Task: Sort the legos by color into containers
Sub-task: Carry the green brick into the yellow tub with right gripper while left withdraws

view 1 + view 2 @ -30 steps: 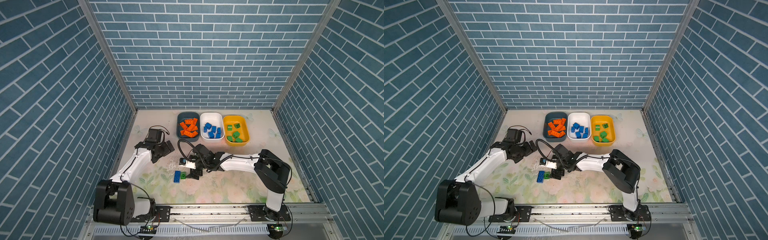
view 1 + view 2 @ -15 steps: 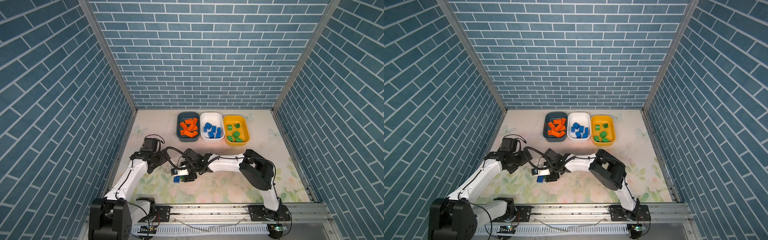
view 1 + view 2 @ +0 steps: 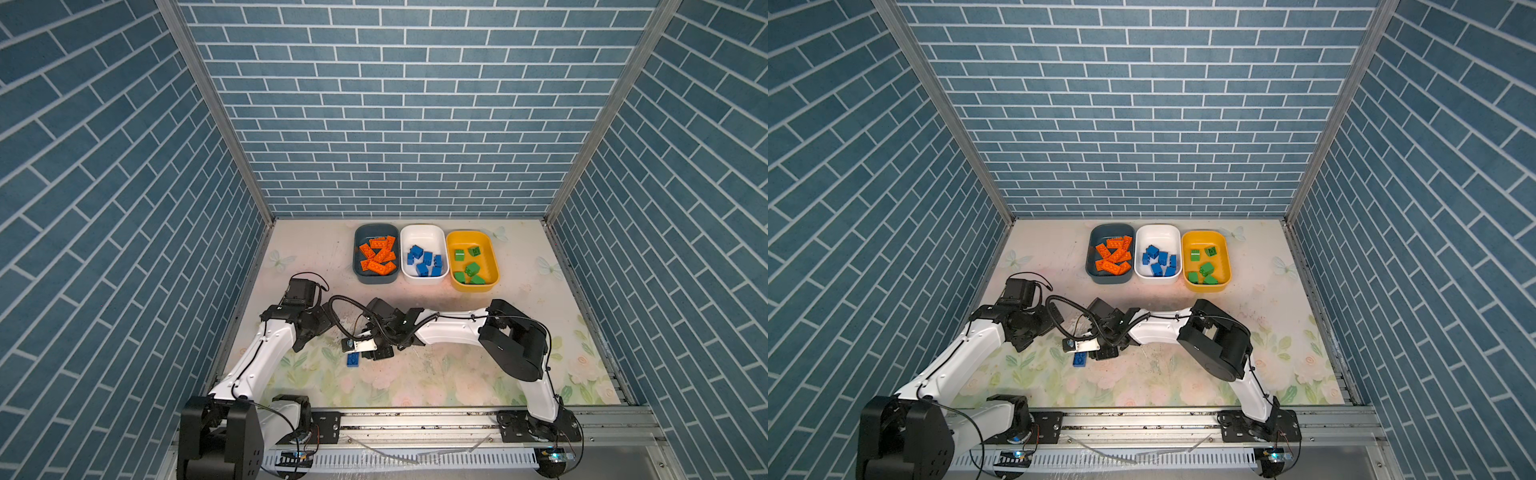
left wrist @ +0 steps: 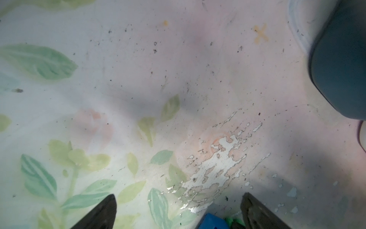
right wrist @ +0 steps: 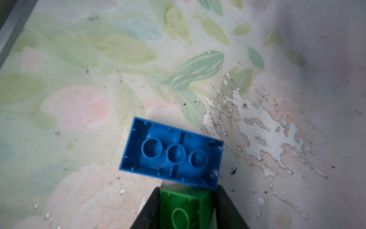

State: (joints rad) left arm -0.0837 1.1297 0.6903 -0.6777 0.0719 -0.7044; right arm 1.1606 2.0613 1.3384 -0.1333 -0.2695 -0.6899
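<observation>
My right gripper [image 5: 187, 190] is shut on a green lego [image 5: 184, 206], whose hollow underside faces the wrist camera. A blue lego [image 5: 171, 152], also underside up, lies on the mat against the green one. In both top views the blue lego [image 3: 353, 360] [image 3: 1079, 360] shows just left of the right gripper [image 3: 376, 353], which hides the green one. My left gripper [image 4: 178, 208] is open over bare mat, close beside them [image 3: 316, 328]. At the back stand the containers: teal tub [image 3: 376, 279] with orange legos, white tub [image 3: 424, 280] with blue ones, yellow tub [image 3: 473, 286] with green ones.
The teal tub's wall [image 4: 340, 59] shows at the edge of the left wrist view. A worn white patch [image 5: 257, 126] marks the floral mat by the legos. Brick-patterned walls close in the left, right and back; the two arms' wrists are close together at mid-left.
The right gripper has slid left and nearer, and its jaws have closed on the green lego. The left arm has swung nearer the front, staying open.
</observation>
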